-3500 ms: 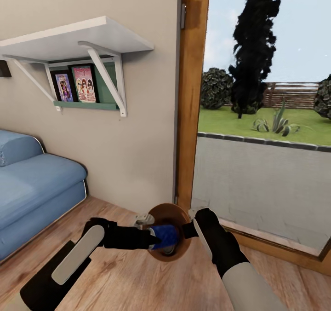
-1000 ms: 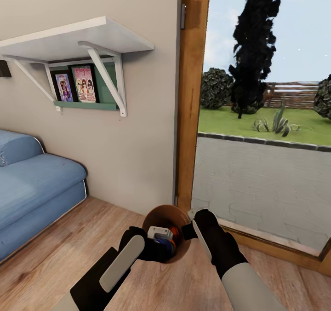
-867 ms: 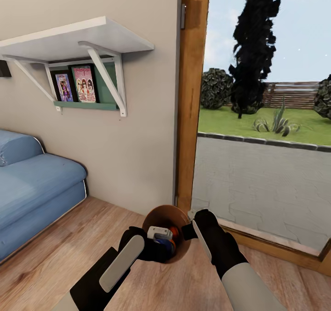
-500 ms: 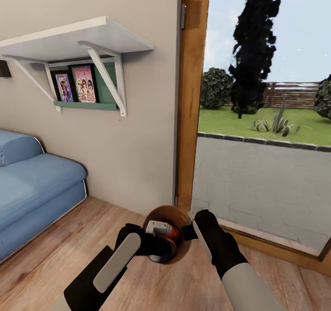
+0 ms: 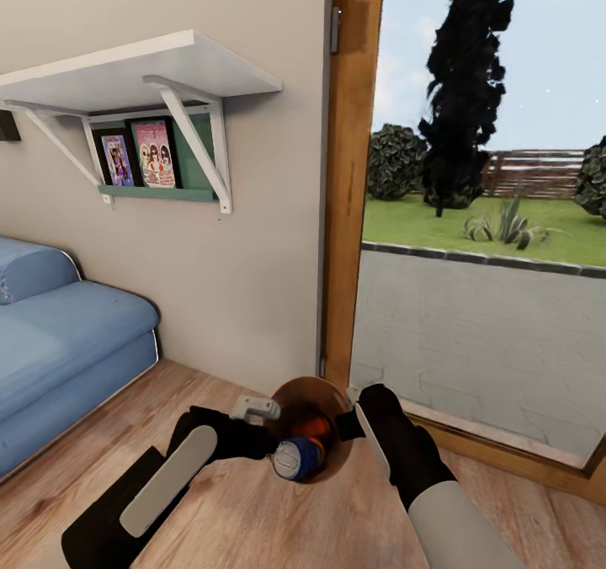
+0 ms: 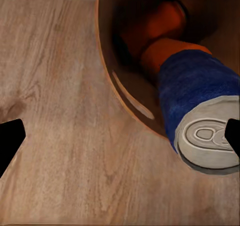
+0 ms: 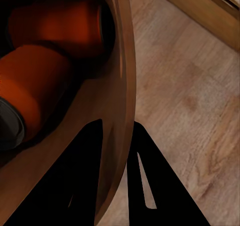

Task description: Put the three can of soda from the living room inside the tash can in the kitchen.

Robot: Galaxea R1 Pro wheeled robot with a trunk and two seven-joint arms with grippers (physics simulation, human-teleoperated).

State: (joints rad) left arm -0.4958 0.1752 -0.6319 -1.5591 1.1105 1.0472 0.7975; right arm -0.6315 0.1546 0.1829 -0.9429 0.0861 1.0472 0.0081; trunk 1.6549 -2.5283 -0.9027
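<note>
I read this as the loading step nearly done: the trash can (image 5: pixel 313 409) hangs tipped in front of me above the wood floor (image 5: pixel 252 518), its mouth turned toward me, pinched at the rim by my right tool (image 7: pixel 116 151), whose two dark fingers straddle the wall, one inside and one outside. In the left wrist view the blue can (image 6: pixel 200 116) lies on its side in the mouth of the bucket with its silver top poking out past the lip, and behind it an orange can (image 6: pixel 167 53) sits deeper in, with a second orange can (image 6: pixel 160 20) beyond that. From the head view the blue can shows at about 7 o'clock of the bucket's mouth. My left tool (image 5: pixel 255 406) is spread wide and pinching nothing, out at 9 o'clock of the bucket and just beside its rim; in its own camera the fingertips sit far apart at either edge. That arm reaches in low from my left, forearm angled across the floor, while the right arm comes in from 5 o'clock with the wrist bent toward the rim. My judgement is that the next move calls for seating the blue can properly, or levelling the bucket so it cannot roll out, before I drive for the kitchen.
</note>
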